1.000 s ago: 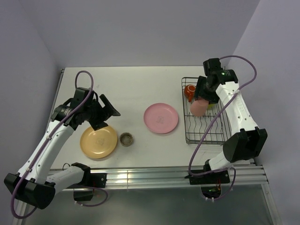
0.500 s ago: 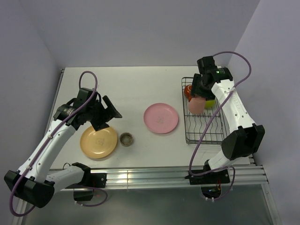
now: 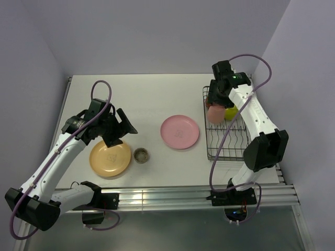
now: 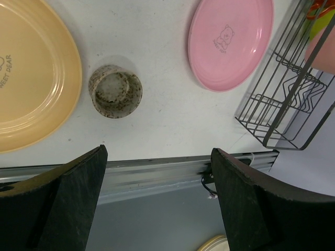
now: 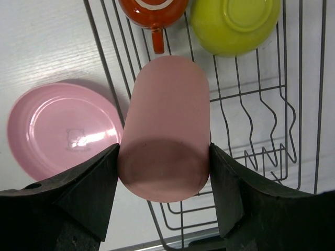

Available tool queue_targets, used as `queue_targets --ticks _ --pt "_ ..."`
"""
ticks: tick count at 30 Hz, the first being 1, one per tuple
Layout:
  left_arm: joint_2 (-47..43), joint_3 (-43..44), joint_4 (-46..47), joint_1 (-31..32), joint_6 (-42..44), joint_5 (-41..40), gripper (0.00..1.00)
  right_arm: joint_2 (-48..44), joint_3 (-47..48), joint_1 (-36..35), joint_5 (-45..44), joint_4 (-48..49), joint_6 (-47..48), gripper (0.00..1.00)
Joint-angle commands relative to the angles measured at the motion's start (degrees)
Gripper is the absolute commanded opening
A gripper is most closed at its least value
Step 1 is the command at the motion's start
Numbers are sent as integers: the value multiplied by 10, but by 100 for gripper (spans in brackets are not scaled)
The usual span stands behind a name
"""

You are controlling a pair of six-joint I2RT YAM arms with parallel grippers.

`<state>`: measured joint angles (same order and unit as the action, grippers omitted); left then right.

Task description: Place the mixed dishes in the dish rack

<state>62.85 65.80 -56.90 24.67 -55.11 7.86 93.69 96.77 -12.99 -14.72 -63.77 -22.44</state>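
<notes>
My right gripper [image 5: 163, 180] is shut on the salmon tumbler [image 5: 166, 125], held above the left edge of the black wire dish rack [image 3: 230, 141]; the tumbler also shows in the top view [image 3: 215, 113]. In the rack lie the red-brown mug [image 5: 153, 13] and the lime-green bowl [image 5: 235, 23]. On the table are the pink plate [image 3: 179, 132], the pale orange plate [image 3: 110, 159] and the small grey-beige cup [image 3: 141, 155]. My left gripper [image 3: 127, 125] is open and empty, above the table just beyond the orange plate. In the left wrist view the cup [image 4: 115, 91] sits between both plates.
A metal rail [image 3: 172, 193] runs along the table's near edge. Grey walls close the back and both sides. The rack stands at the table's right side, near the right wall.
My right gripper has carried the tumbler left and toward the back, from over the rack's middle to over its left edge. My left gripper has shifted slightly right.
</notes>
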Motion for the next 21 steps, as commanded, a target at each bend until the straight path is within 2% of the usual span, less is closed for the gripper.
queue_targets --ticks 1,12,13,14,15,17,18,20,21 --pt "-13 -4 -7 3 12 -6 86 22 -7 1 -29 37 15 0" --pt "-22 -29 -38 4 18 -23 86 73 -22 9 7 62 11 0" --pt "-23 -33 -40 3 18 -25 86 75 -22 8 9 60 9 3" --pt "-25 -37 -42 4 18 -27 86 77 -22 8 16 62 10 10" --pt "-27 -47 -42 5 19 -26 86 78 -23 8 19 62 11 30" --pt "-31 -56 -40 4 19 -24 86 79 -22 9 17 60 13 44" --pt "-33 -62 -39 6 19 -22 86 78 -20 8 15 60 13 60" --pt "-33 -66 -37 6 21 -22 86 72 -19 8 10 61 17 74" --pt "-31 -69 -37 9 24 -29 86 63 -18 8 7 63 17 86"
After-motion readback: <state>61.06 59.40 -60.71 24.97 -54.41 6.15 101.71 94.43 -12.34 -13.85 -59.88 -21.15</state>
